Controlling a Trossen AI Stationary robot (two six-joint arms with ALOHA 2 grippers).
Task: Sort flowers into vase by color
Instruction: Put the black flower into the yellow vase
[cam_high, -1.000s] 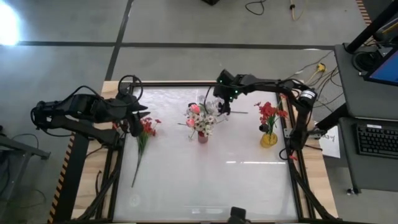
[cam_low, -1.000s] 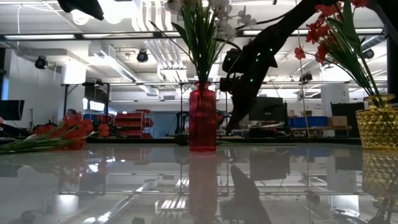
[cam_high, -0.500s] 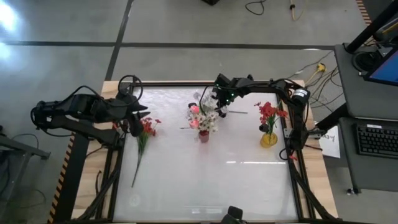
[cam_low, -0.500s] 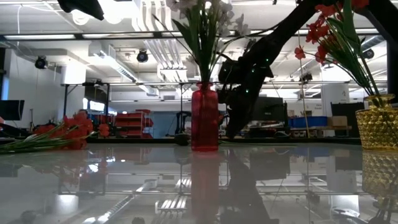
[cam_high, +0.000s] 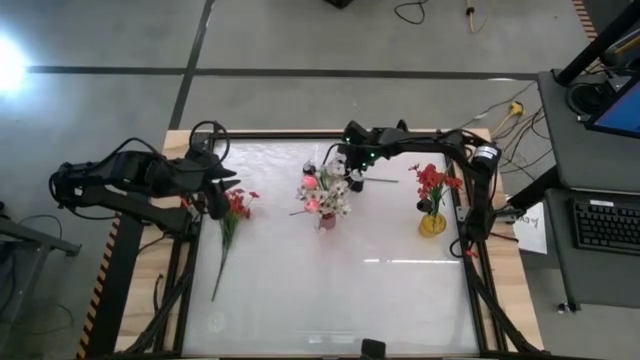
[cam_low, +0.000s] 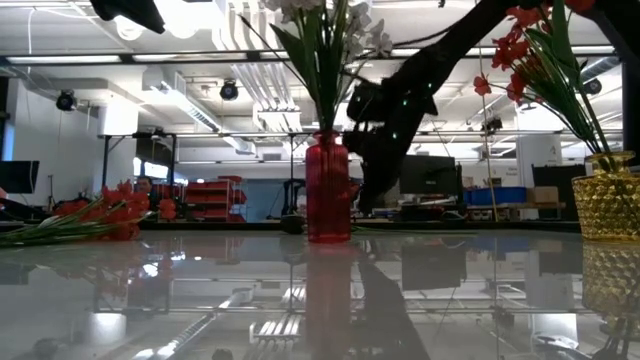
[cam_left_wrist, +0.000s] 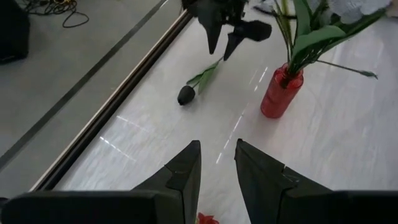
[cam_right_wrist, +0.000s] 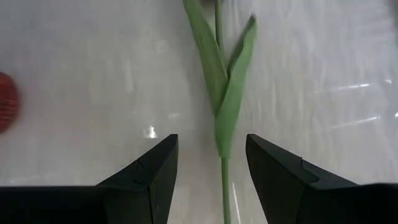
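High view: the right gripper (cam_high: 343, 172), fingers spread, hangs over a loose flower (cam_right_wrist: 225, 93) on the table (cam_high: 330, 290), close behind the red vase (cam_high: 326, 219). The left gripper (cam_high: 218, 196), parted and empty, waits above the red flowers (cam_high: 236, 205). A yellow vase (cam_high: 432, 223) stands apart.

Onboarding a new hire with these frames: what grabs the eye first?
The red vase mid-table, stuffed with pink and white flowers, draws the eye first. Next, the yellow vase of red flowers at the table's right edge. The right claw hangs open over a loose stem just behind the red vase.
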